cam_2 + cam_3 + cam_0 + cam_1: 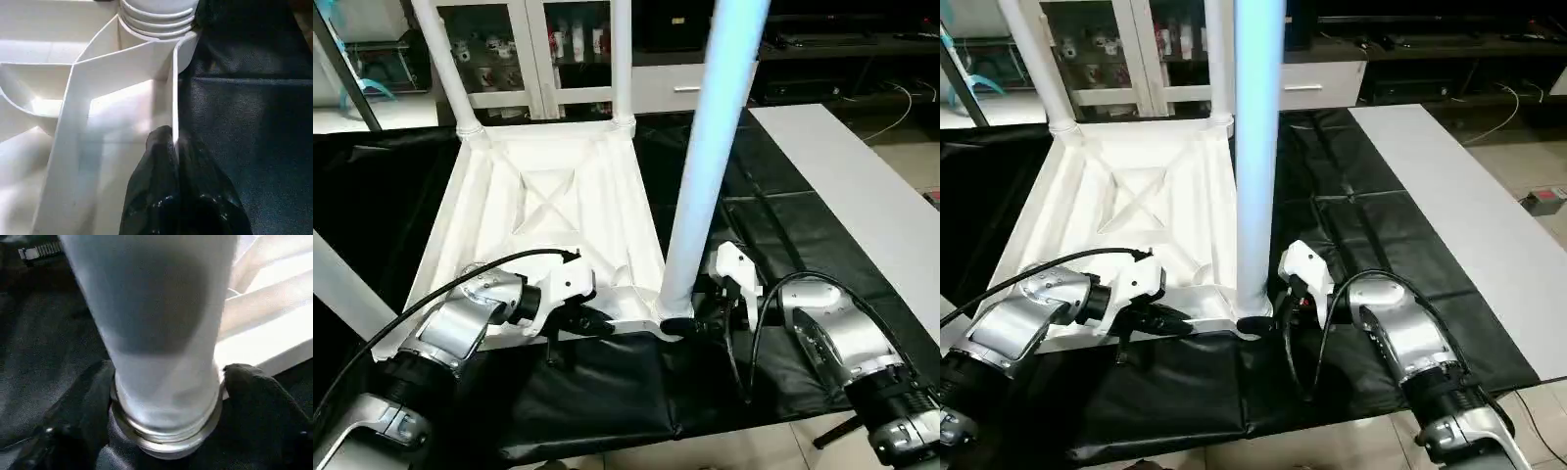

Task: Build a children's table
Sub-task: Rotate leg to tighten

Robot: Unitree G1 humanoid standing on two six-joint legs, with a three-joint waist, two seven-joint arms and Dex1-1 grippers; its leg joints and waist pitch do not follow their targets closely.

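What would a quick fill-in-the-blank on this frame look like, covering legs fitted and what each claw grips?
1. The table top lies with its ribbed underside facing ____.
2. ____ legs already stand in the far corner sockets.
3. The right claw grips the base of a fourth ____ at the near right corner socket.
4. The left claw pinches the top's near ____.

Missing words: up; Two; leg; edge wall

No readable text, labels, brand marks or nos. anywhere. Table top (548, 211), legs (710, 147), black cloth (607, 392) & robot arms all plain, no markings. Items in the cabinet (558, 44) behind glass may carry labels, but too small/blurry to read.
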